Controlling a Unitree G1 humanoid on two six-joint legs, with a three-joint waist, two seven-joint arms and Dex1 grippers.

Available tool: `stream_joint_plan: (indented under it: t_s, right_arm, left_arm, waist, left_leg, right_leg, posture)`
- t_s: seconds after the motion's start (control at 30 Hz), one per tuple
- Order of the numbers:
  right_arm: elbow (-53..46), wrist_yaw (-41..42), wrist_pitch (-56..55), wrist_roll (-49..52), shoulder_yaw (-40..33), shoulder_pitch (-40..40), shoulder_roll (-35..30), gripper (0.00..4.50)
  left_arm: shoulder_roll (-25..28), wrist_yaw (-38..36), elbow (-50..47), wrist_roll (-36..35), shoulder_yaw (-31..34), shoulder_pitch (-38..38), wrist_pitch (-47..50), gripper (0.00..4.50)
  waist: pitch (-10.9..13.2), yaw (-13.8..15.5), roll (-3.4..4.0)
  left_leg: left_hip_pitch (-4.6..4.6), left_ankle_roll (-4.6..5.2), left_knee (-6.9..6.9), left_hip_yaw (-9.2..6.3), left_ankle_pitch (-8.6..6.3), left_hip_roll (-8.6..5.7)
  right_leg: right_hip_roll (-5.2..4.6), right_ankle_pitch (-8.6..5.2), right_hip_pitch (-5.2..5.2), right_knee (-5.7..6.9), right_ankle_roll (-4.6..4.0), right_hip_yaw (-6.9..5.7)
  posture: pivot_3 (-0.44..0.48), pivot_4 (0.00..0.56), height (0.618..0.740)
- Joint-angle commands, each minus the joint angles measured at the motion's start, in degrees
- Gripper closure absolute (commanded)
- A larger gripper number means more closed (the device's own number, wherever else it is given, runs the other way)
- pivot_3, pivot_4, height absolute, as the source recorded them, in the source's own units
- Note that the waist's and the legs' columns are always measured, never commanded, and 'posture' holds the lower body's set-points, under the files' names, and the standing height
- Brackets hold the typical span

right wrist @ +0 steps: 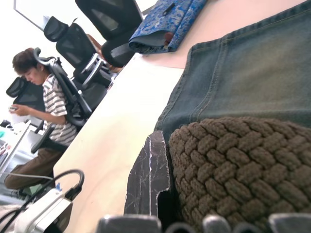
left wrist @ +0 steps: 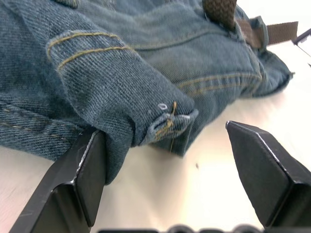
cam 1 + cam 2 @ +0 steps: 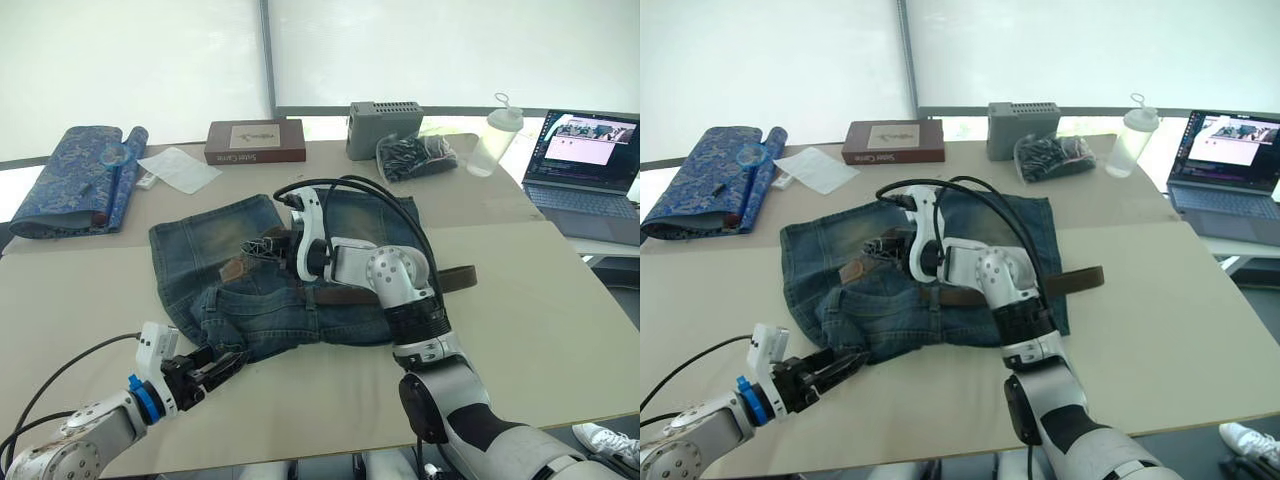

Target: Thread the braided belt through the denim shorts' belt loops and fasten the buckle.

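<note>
The denim shorts (image 3: 270,280) lay crumpled in the middle of the bench (image 3: 560,330), waistband bunched toward the near side and one leg spread flat toward the far edge. The braided belt (image 3: 345,296) ran along the waistband, partly under denim folds, and its plain end (image 3: 458,277) stuck out past the shorts on the robot's right side. The buckle could not be made out.

The right pincer (image 3: 262,246) sat on top of the shorts near their middle, above a brown leather part of the belt. In the right wrist view one black finger (image 1: 150,177) pressed against the woven belt (image 1: 238,170), so the pincer was clamped on the braided belt.

The left pincer (image 3: 222,366) rested at the near left corner of the shorts, its fingers (image 2: 80,182) spread apart. One finger touched the hem fold of the denim (image 2: 112,97); the other stood clear over bare bench.

Beyond the shorts lay a blue patterned rolled cloth (image 3: 75,175), a book (image 3: 255,141), a grey box (image 3: 384,128), a bottle (image 3: 495,137) and a laptop (image 3: 583,160)
</note>
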Motion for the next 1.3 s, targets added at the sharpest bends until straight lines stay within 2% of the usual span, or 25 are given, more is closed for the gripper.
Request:
stream_joint_plan:
  t_s: [0.03, 0.07, 0.13, 0.2, 0.3, 0.47, 0.6, 0.73, 0.93, 1.1, 1.23, 1.3]
  right_arm:
    - [-3.18, 1.22, 1.14, 1.59, -3.4, 0.2, -1.05, 4.5]
    - [-3.32, 1.38, 1.39, 1.84, -4.02, 0.27, -1.34, 4.5]
    - [-4.01, 2.19, 1.98, 2.2, -4.78, 0.4, -1.89, 4.5]
    - [-4.37, 3.27, 2.48, 1.9, -4.7, 0.26, -2.44, 4.5]
    - [-5.27, 4.53, 3.48, 0.1, -1.7, 0.11, -2.59, 4.5]
    - [-1.26, 3.04, -0.18, -3.36, 1.73, 2.45, 4.39, 4.5]
    - [6.27, 1.5, -7.51, -7.19, 3.8, 3.66, 8.74, 4.5]
    - [10.95, 0.84, -10.93, -8.52, 5.4, 4.87, 11.4, 4.5]
    - [10.1, 3.39, -10.98, -5.93, 7.36, 5.18, 12.96, 4.5]
    - [8.41, 5.58, -10.51, -2.38, 7.19, 2.7, 13.15, 4.5]
    - [4.77, 6.28, -4.13, 6.6, 2.81, 0.53, 12.52, 4.5]
    - [2.91, 6.78, -3.47, 7.96, 3.36, 0.47, 11.52, 4.5]
  left_arm:
    - [6.02, -7.31, 5.87, 2.71, 9.08, 1.53, -4.03, 0.58]
    - [7.74, -9.47, 7.01, 2.09, 11.02, 1.4, -4.18, 0.58]
    - [11.19, -14.36, 7.86, -0.08, 14.21, 1.57, -2.82, 0.05]
    - [13.21, -17.4, 7.18, 0.32, 15.05, 1.81, -2.93, 0.02]
    - [14.57, -14.95, 7.85, 1.55, 13.79, -1.66, -1.12, 0.02]
    - [11.29, -11.25, 9.09, -0.6, 11.29, -5.99, 3.19, 0.02]
    - [8.15, -10.28, 9.09, 0.8, 9.58, -5.88, 2.2, 0.02]
    - [6.71, -11.27, 9.84, 1.05, 10.87, -4.11, 1.19, 0.02]
    - [5.36, -9.98, 12.28, 2.84, 12.28, -4.65, -1.41, 0.02]
    - [3.84, -8.67, 11.79, 0.89, 12.78, -6.15, -0.7, 0.02]
    - [0.81, 1.62, 10.23, -23.92, 16.14, -11.74, 12.31, 0.02]
    - [0.01, 3.94, 8.62, -27.73, 15.49, -12.42, 13.46, 0.02]
  waist:
    - [0.02, -0.22, 0.03]
    - [0.03, -0.23, 0.04]
    - [0.04, -0.08, 0.06]
    - [0.08, -0.21, 0.12]
    - [0.13, -0.41, 0.2]
    - [0.13, -1.32, 0.19]
    - [0.13, -1.36, 0.19]
    - [0.13, -1.39, 0.19]
    - [0.13, -1.38, 0.19]
    - [0.13, -1.35, 0.18]
    - [0.13, -0.96, 0.14]
    - [0.11, -1.16, 0.1]
  left_leg:
    - [0.0, -0.03, -0.02, 0.0, -0.02, 0.06]
    - [0.01, -0.06, -0.02, 0.0, -0.03, 0.1]
    - [-0.04, -0.07, -0.02, -0.04, -0.03, 0.15]
    - [-0.04, -0.07, -0.02, -0.04, -0.03, 0.15]
    - [-0.01, -0.07, -0.03, 0.0, -0.05, 0.12]
    - [0.0, -0.15, -0.08, -0.04, -0.1, 0.23]
    - [-0.03, -0.16, -0.08, -0.03, -0.15, 0.16]
    - [-0.04, -0.18, -0.08, -0.02, -0.17, 0.21]
    - [-0.03, -0.19, -0.08, -0.06, -0.16, 0.24]
    - [-0.04, -0.19, -0.08, -0.06, -0.17, 0.24]
    - [-0.05, -0.19, -0.03, -0.17, -0.17, 0.24]
    - [-0.06, -0.19, 0.0, -0.24, -0.16, 0.23]
  right_leg:
    - [0.1, -0.02, -0.02, -0.01, -0.04, 0.01]
    - [0.16, -0.04, -0.02, -0.01, -0.08, 0.01]
    - [0.22, -0.09, -0.05, 0.0, -0.15, -0.05]
    - [0.21, -0.09, -0.05, -0.02, -0.16, -0.06]
    - [0.14, -0.1, -0.03, -0.03, -0.14, -0.01]
    - [0.21, -0.1, -0.08, 0.04, -0.15, 0.03]
    - [0.18, -0.1, -0.12, 0.01, -0.15, 0.05]
    - [0.19, -0.1, -0.15, 0.0, -0.15, 0.07]
    - [0.18, -0.12, -0.14, 0.01, -0.19, 0.05]
    - [0.17, -0.12, -0.12, -0.01, -0.19, 0.05]
    - [0.06, -0.12, -0.09, 0.01, -0.19, 0.04]
    - [-0.09, -0.12, -0.07, 0.04, -0.18, 0.04]
  posture:
    - [0.0, 0.15, 0.74]
    - [0.0, 0.15, 0.74]
    - [0.0, 0.15, 0.74]
    - [0.0, 0.15, 0.74]
    - [0.0, 0.15, 0.74]
    - [0.0, 0.15, 0.74]
    - [0.0, 0.15, 0.74]
    - [0.0, 0.15, 0.74]
    - [0.0, 0.15, 0.74]
    - [0.0, 0.15, 0.74]
    - [0.0, 0.15, 0.74]
    - [0.0, 0.15, 0.74]
